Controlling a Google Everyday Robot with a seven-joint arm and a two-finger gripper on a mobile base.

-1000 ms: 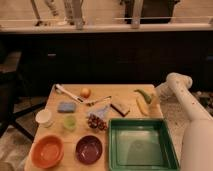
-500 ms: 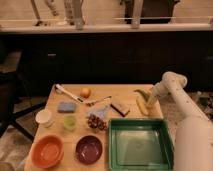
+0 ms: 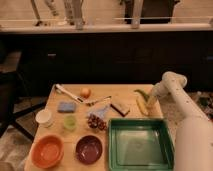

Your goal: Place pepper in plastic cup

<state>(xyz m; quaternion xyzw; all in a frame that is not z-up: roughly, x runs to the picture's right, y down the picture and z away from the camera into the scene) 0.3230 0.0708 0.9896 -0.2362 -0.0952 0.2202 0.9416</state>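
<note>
The dark green pepper [image 3: 141,93] lies at the table's far right, just behind a pale yellow banana-shaped piece [image 3: 143,106]. My gripper [image 3: 151,98] reaches in from the right and hangs low right beside the pepper and the yellow piece, at their right side. A small pale green plastic cup [image 3: 70,122] stands at the left of the table, with a white cup [image 3: 44,117] to its left. Both cups are far from the gripper.
A green tray [image 3: 113,145] fills the front right. An orange bowl [image 3: 46,151] and a purple bowl [image 3: 89,149] sit front left. A blue sponge [image 3: 66,106], an orange fruit [image 3: 85,92], utensils [image 3: 98,100], a brown bar [image 3: 120,108] and a grape bunch [image 3: 99,121] lie mid-table.
The gripper has shifted slightly left and down toward the pepper. The objects on the table have not moved.
</note>
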